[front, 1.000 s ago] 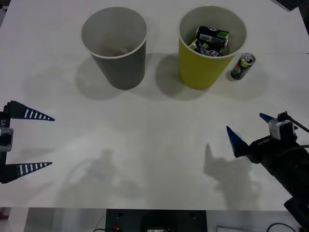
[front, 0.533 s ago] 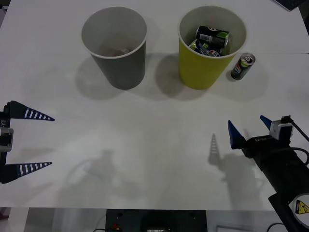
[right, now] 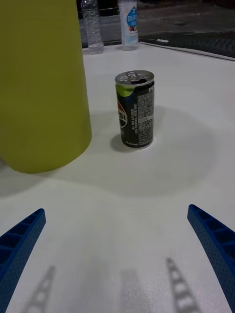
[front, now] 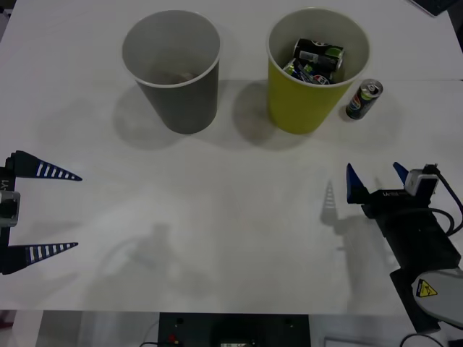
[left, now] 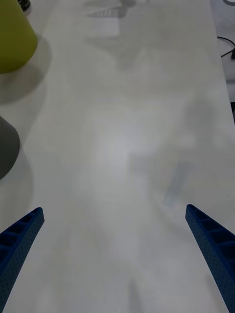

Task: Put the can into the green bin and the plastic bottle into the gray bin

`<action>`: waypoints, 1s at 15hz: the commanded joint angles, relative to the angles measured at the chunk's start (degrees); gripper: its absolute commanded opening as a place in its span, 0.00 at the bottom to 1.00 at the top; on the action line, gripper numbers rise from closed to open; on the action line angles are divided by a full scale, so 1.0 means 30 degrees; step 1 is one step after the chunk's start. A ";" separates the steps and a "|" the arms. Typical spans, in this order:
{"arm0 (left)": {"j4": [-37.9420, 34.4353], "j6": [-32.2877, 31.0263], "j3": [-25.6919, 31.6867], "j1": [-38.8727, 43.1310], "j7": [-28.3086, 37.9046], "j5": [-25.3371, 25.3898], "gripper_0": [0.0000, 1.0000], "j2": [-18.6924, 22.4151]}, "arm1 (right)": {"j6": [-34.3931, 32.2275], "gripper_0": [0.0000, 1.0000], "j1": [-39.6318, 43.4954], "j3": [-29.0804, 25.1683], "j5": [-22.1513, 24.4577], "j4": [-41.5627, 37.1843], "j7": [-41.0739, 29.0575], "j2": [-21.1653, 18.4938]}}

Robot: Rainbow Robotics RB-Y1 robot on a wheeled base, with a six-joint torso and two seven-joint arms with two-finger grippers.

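Right claw (front: 375, 178): hovering low over the tabletop (front: 231, 217), blue fingers spread wide, holding nothing.
Pepsi can (right: 135, 109): standing upright straight ahead of this claw, apart from it, just beside the green bin (front: 315, 69).
Advice: keeping the can centred between both fingers, approaching level, closing mid-body.
Gray bin (front: 172, 69): standing farther off.
Left claw (front: 42, 211): waiting wide open, well apart.

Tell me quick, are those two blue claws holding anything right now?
Left gripper: open, holding nothing, at the table's near left edge.
Right gripper: open, holding nothing, pointed at the can beside the green bin.
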 commanded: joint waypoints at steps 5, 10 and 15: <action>0.0000 0.0000 0.0000 0.0000 0.0000 0.0000 1.00 0.0000 | 0.0314 1.00 -0.1423 -0.0382 0.0052 0.3174 -0.0653 0.1830; 0.0000 0.0000 0.0000 0.0000 0.0000 0.0000 1.00 0.0000 | -0.0155 1.00 -0.2830 -0.1085 0.0023 0.6836 -0.1005 0.4056; 0.0000 0.0000 0.0000 0.0000 0.0000 0.0000 1.00 0.0000 | -0.0800 1.00 -0.3826 -0.1818 -0.0094 0.8887 -0.1005 0.5404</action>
